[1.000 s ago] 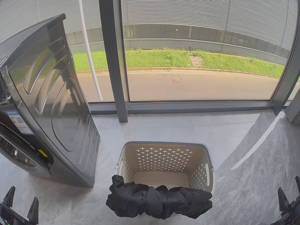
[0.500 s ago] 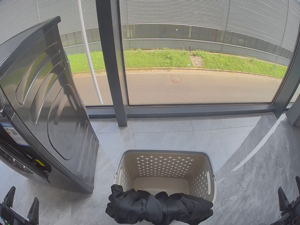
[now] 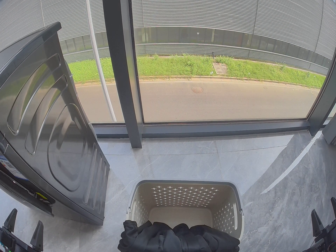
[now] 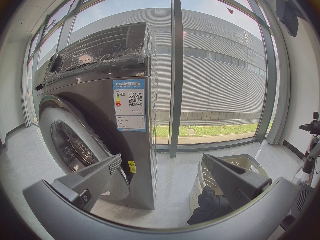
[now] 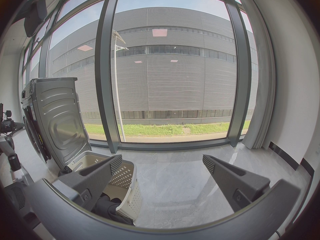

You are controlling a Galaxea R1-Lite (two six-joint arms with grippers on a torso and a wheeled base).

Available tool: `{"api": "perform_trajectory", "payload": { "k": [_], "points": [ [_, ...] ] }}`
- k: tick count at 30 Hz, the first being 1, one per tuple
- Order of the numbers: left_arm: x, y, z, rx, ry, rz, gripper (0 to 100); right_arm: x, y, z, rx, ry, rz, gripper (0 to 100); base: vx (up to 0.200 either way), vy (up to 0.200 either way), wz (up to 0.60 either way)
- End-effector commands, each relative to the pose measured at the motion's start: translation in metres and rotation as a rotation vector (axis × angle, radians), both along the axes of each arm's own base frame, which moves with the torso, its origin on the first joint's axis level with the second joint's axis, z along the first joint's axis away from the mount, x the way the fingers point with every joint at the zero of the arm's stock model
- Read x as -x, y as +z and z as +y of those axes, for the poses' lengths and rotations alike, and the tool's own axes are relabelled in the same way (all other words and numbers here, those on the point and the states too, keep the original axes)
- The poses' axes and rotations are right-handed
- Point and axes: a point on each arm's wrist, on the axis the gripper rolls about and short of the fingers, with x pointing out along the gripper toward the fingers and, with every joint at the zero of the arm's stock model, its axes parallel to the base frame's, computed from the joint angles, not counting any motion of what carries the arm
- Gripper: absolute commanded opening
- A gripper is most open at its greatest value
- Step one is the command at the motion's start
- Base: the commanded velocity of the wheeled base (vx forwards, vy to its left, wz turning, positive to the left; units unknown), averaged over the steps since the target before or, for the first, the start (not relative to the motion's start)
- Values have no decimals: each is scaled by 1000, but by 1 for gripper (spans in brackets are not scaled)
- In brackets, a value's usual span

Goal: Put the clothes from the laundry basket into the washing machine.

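Camera shift, not object shift: the whole head view has slid, so the laundry basket [image 3: 185, 183] now sits lower in frame and the washing machine [image 3: 52, 133] further left. Both grippers keep their places at the bottom corners.

Left gripper [image 3: 26, 217]: fingers [image 4: 100, 170] spread wide, nothing between them, held low facing the machine's front. Right gripper [image 3: 323, 205]: fingers [image 5: 233, 180] also spread and empty, held low, right of the basket.

Black clothes [image 3: 178, 238] are bunched and draped over the basket's near rim, the closest part to the robot. That probably suits a grasp from above without reaching into the tub. The rest of the basket looks bare inside. No garment is lifted yet, so the task is at its start.

Basket stands on the grey floor [image 3: 196, 158], just right of the machine's side panel with a narrow strip of floor between. The machine's round door [image 4: 73, 147] faces away from the basket, toward the robot's left. I cannot tell whether the door is latched.

Room: open floor beyond the basket up to the window post [image 3: 122, 70] and to its right. The tight spots are the machine's near corner beside the basket and the basket's rim under the cloth. A carry to the door likely has to swing left around that corner.
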Motion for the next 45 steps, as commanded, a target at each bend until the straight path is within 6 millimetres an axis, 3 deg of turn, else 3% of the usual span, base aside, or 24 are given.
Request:
{"api": "perform_trajectory", "payload": {
  "k": [1, 45],
  "points": [
    [0, -4, 0, 1, 1, -2, 100, 0, -5, 0, 0, 0, 0, 100, 0, 0, 0],
    [0, -5, 0, 1, -1, 0, 100, 0, -5, 0, 0, 0, 0, 100, 14, 0, 0]
  ]
}}
